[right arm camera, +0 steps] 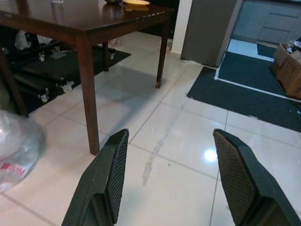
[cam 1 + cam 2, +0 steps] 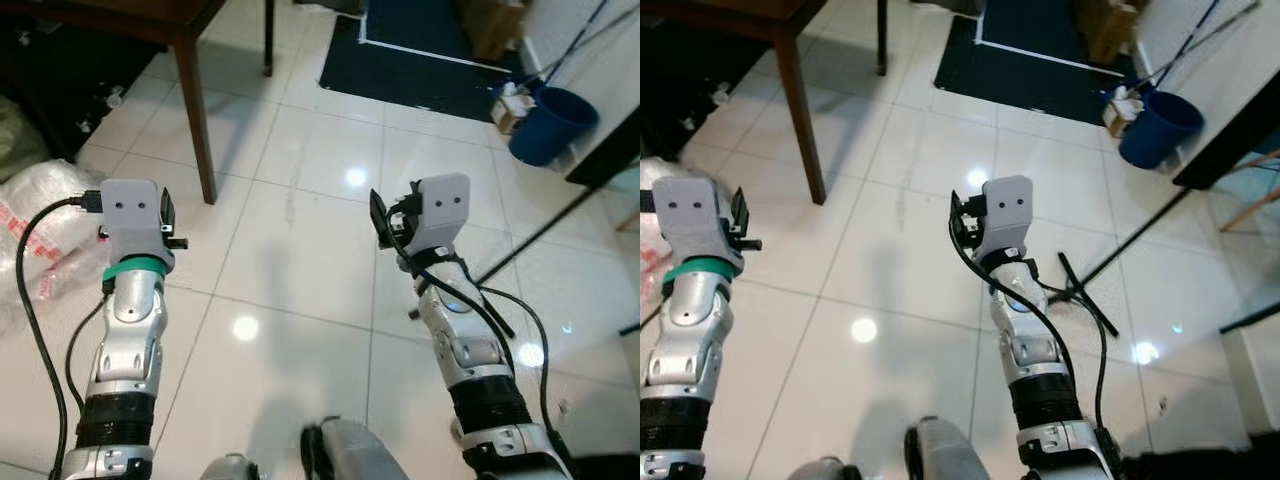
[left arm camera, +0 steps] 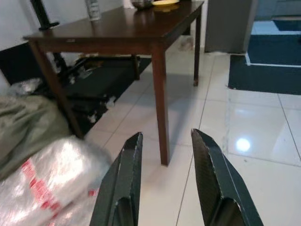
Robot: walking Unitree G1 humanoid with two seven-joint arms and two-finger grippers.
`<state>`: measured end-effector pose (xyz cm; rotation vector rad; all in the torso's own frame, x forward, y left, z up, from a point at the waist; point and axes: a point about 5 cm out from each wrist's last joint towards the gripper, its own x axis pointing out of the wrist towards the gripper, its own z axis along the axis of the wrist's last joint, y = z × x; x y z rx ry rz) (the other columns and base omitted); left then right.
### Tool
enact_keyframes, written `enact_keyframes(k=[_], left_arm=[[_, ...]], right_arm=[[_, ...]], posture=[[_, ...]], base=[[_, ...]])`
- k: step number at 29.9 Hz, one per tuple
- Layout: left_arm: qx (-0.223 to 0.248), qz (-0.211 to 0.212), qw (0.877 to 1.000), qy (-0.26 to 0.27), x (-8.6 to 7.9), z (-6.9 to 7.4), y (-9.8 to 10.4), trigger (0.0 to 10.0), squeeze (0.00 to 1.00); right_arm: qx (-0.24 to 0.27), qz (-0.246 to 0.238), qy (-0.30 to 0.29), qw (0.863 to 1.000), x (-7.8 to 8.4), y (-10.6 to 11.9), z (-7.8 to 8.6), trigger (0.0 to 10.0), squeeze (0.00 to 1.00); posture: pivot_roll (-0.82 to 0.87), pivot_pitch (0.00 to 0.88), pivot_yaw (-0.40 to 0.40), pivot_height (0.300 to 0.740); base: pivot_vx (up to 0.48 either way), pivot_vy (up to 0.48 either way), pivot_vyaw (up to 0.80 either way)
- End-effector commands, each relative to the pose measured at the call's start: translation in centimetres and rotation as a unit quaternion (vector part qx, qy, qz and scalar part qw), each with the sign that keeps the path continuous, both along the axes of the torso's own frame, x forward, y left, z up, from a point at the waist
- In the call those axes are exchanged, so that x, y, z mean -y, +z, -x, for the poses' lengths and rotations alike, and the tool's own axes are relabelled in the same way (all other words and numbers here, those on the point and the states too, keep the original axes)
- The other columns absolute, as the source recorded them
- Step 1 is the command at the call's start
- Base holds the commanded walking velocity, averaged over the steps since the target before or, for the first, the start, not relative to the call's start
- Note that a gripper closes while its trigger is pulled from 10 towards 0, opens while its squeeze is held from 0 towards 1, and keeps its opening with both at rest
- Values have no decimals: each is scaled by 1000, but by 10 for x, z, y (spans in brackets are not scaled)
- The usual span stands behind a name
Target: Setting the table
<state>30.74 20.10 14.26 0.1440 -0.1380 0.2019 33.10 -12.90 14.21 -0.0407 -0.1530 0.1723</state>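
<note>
Desk [image 1: 89, 21] ahead and off to my left, its near leg closest to the left gripper [image 3: 164, 160]; both arms are raised over bare floor tile. Left jaws are parted a little and empty, right gripper [image 1: 171, 165] spread wide and empty. Yellow plate [image 1: 136, 3] sits at the desk's far end, so I judge walking up comes first.

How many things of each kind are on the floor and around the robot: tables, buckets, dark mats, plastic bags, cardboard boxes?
Wooden table: 1
Blue bucket: 1
Dark mats: at least 2
Clear plastic bag with red print: 1
Cardboard boxes: 2
Total: at least 7
</note>
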Motion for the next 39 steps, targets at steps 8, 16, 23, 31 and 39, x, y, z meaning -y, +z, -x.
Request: enact_keyframes(k=[8,16,23,31,39], left_arm=[[-11,0,1000,-27,22,15,-11,10000,0],[-13,6,999,-49,38,14,-12,10000,0],[-12,1,998,-55,38,12,-9,10000,0],[-15,0,998,-65,42,12,-10,10000,0],[-14,-7,997,-78,46,11,-9,10000,0]], right_arm=[[-7,2,5,1000,3,-3,-4,10000,0],[-8,0,-1,1000,6,-6,-1,10000,0],[-10,-1,-8,1000,8,-8,0,10000,0],[-12,-4,-11,1000,7,-11,2,10000,0],[-14,-6,-13,1000,7,-14,4,10000,0]], posture=[[-81,34,-61,740],[-98,33,-46,740],[-100,36,-34,740],[-106,30,-15,740],[-113,10,-2,740]], base=[[469,0,0],[470,0,0],[469,0,0],[470,0,0],[469,0,0]])
